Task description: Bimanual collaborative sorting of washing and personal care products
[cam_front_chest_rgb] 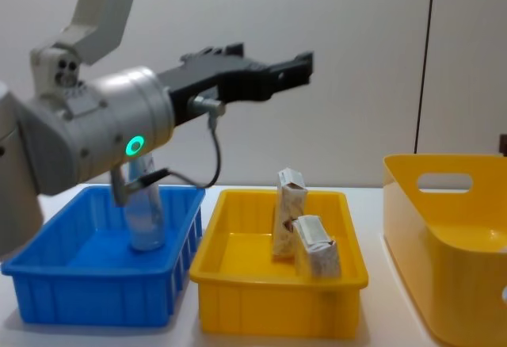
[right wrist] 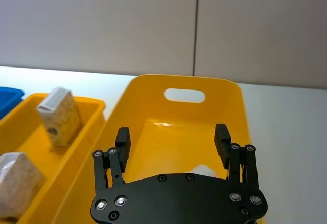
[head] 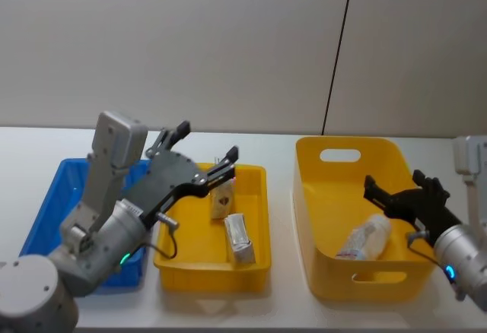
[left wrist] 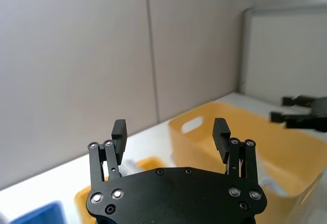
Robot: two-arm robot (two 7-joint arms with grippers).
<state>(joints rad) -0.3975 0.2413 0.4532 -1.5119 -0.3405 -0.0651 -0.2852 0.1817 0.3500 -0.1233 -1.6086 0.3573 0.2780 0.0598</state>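
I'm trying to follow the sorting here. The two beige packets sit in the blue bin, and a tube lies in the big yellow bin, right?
Not quite. The two beige packets sit in the small yellow tray, not the blue bin, as the head view shows. The tube does lie in the big yellow bin.

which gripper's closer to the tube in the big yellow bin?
Right. The right gripper hovers by the tube, over its bin; the left gripper is over the small yellow tray.
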